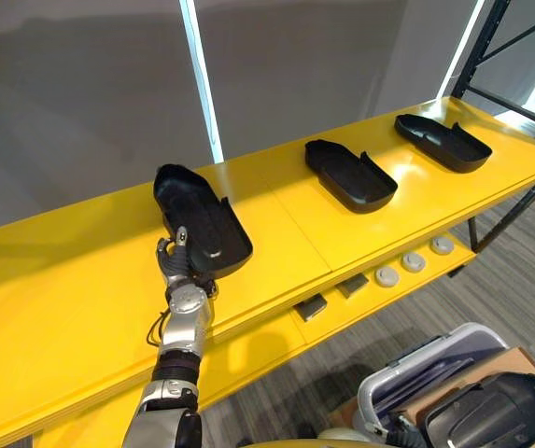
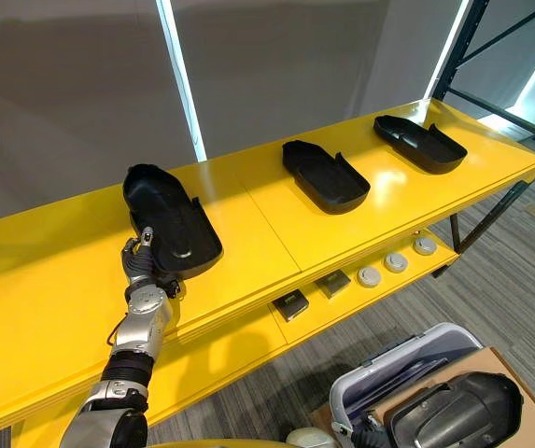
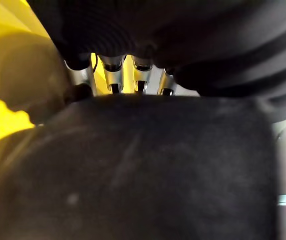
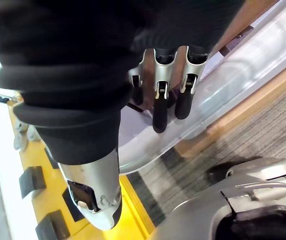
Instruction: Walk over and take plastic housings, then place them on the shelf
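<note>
A black plastic housing lies on the yellow top shelf, open side up. My left hand is at its near end, thumb over the rim and fingers spread beneath it. Two more black housings lie further right on the same shelf. Another black housing rests in a cardboard box at the lower right. My right hand hangs open over the rim of a pale plastic bin, holding nothing.
The lower yellow shelf carries small grey blocks and round grey discs. The pale bin stands on the cardboard box. A black rack post rises at the shelf's far right end.
</note>
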You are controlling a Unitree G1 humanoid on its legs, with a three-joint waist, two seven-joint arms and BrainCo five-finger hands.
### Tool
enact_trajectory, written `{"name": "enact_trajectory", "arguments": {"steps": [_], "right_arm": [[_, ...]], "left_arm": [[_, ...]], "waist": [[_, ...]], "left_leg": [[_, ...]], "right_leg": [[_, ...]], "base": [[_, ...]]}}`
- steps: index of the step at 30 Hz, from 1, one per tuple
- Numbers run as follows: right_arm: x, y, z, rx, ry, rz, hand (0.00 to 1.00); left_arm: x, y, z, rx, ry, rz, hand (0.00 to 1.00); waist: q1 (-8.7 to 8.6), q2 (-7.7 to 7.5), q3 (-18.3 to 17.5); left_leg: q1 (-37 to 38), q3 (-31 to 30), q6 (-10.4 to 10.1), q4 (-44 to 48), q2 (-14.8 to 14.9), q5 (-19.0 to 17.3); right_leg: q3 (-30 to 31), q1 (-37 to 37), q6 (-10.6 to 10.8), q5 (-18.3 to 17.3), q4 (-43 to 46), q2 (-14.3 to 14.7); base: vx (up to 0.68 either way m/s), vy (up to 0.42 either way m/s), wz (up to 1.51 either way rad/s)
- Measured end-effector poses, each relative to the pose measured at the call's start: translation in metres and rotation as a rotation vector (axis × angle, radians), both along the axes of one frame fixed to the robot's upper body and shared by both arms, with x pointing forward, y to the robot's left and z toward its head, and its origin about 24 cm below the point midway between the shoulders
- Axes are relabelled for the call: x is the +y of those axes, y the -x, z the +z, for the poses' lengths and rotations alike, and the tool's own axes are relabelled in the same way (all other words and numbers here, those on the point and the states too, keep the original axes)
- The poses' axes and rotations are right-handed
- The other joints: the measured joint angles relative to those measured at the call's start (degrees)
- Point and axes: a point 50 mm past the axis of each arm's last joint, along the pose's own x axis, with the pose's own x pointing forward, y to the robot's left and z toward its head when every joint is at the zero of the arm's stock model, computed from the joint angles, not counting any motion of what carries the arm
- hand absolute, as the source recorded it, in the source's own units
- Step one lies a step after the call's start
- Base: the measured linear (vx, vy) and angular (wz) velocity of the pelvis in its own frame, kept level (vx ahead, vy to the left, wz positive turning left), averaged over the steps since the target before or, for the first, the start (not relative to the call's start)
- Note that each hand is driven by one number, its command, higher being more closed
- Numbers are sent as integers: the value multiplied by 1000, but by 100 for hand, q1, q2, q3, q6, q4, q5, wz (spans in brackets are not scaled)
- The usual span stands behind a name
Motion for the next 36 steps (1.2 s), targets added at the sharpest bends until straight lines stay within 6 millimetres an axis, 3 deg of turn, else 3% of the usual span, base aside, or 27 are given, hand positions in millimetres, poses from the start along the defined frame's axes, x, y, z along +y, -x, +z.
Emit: {"name": "enact_trajectory", "arguments": {"steps": [5,14,21,22,25,29,31,36], "right_arm": [[1,-2,0,-6,-9,-12,0],[1,-3,0,-7,-10,-9,0],[-2,3,-2,12,-3,-1,0],[-2,3,-2,9,-5,-4,0],[-2,4,-2,6,-7,-12,0],[-2,7,-3,6,-13,-26,0],[-2,10,-3,13,-15,-33,0],[-3,11,-3,20,-12,-8,0]], "left_arm": [[2,-1,10,-39,-10,43,0],[5,2,47,-175,-158,96,0],[-40,18,73,-326,-254,-32,0],[-47,27,74,-352,-311,-81,100],[-58,41,70,-354,-409,-170,100],[-71,69,43,-266,-574,-361,100],[-75,77,35,-234,-616,-425,100],[-79,92,13,-139,-704,-558,100]], "waist": [[4,-22,98],[35,-29,133],[183,-13,135],[187,-4,130],[200,2,127],[242,10,120],[326,8,118],[336,-3,102]], "left_leg": [[-2,-22,1,0,-5,1],[8,-113,17,1,-6,13],[11,-168,14,0,-8,10],[12,-169,11,0,-9,8],[16,-170,-9,-1,-6,-6],[48,-161,14,0,-3,9],[46,-155,12,-1,-2,8],[40,-187,-18,-2,-5,-13]], "right_leg": [[-18,4,2,1,7,-8],[-125,90,4,-1,2,-14],[-142,7,25,-137,228,-32],[-145,-34,18,-185,316,-36],[-148,-37,23,-201,336,-36],[-155,-12,33,-208,336,-33],[-154,-13,34,-208,329,-33],[-195,-30,97,-248,293,-41]], "base": [[-3,-1,1],[10,-10,6],[-7,-8,3],[0,0,0],[0,0,0],[0,0,0],[0,0,0],[-16,-14,5]]}}
